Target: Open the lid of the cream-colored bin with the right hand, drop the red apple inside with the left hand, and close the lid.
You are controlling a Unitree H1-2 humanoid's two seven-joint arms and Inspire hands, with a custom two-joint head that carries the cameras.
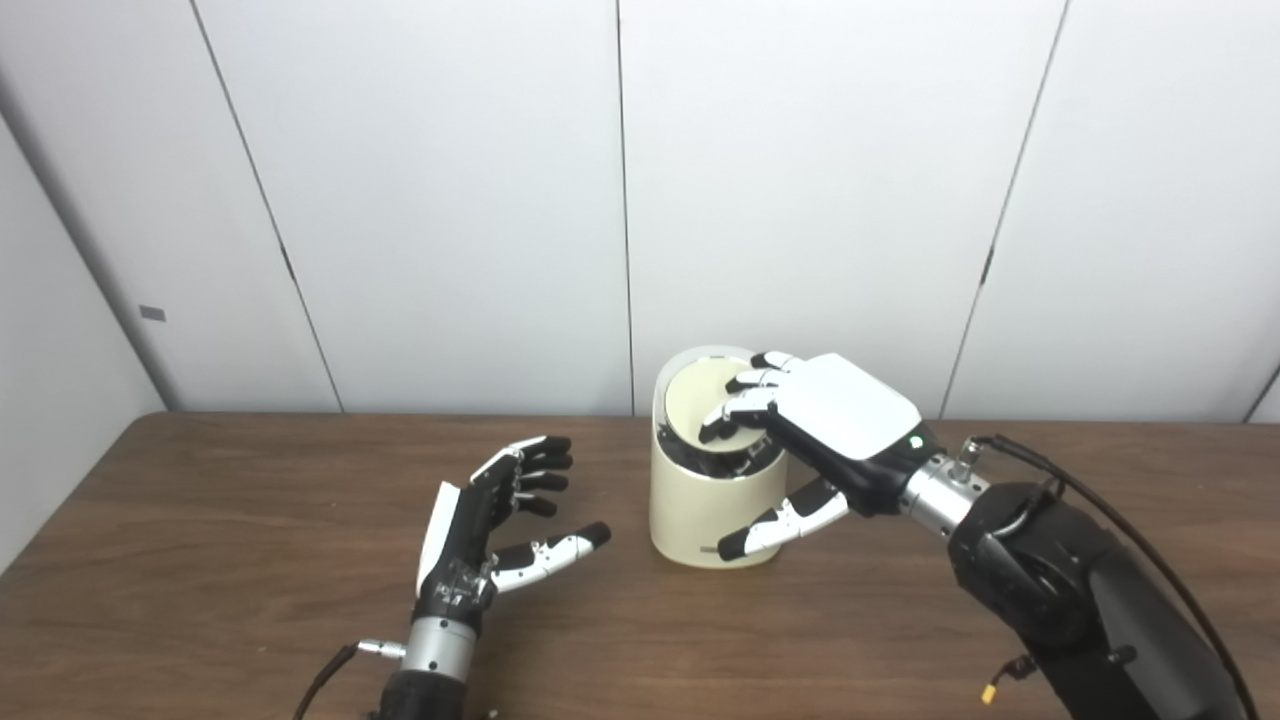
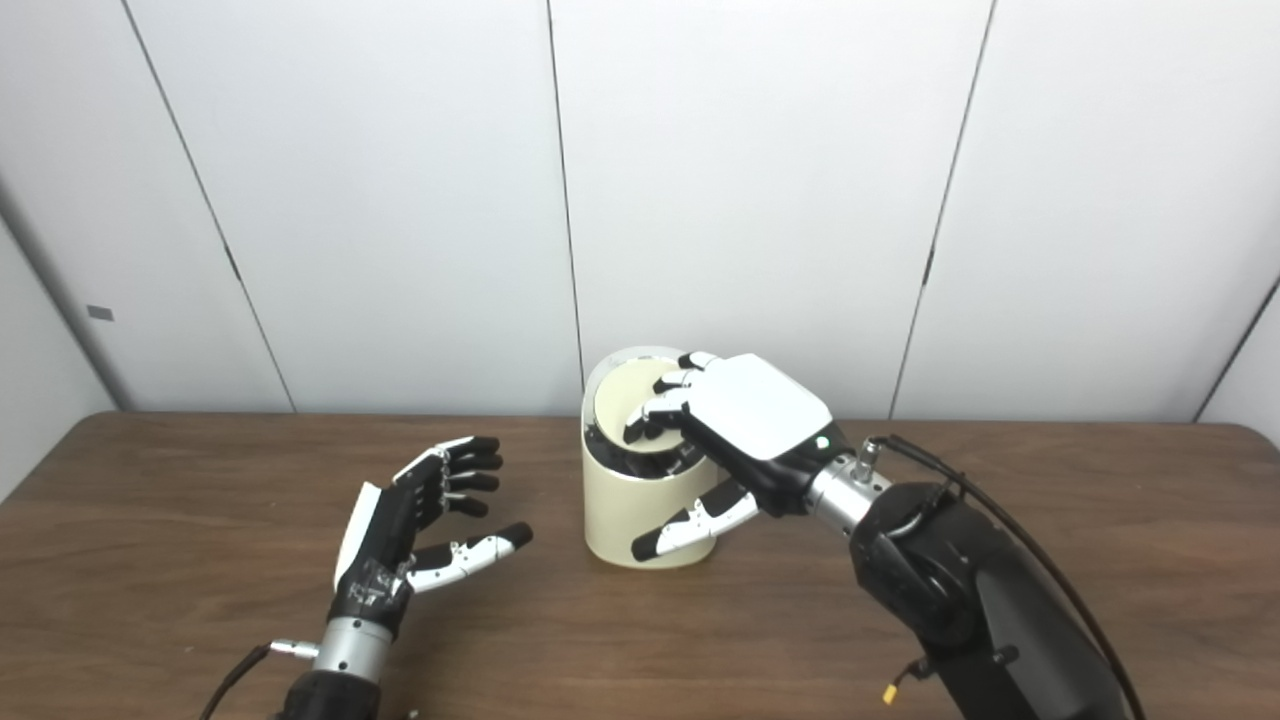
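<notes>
White wall panels (image 1: 800, 180), split by thin dark seams, are seen behind the far edge of a dark brown wooden table (image 1: 200, 560). Near the middle of that far edge the cream-colored bin (image 1: 700, 510) is stood upright, its lid (image 1: 705, 405) tilted inward. The lid is touched by the fingers of the right hand (image 1: 820, 430), its thumb laid against the bin's front wall. The left hand (image 1: 500, 510) is held spread and empty, just beside the bin toward the table's left. No apple can be seen.
</notes>
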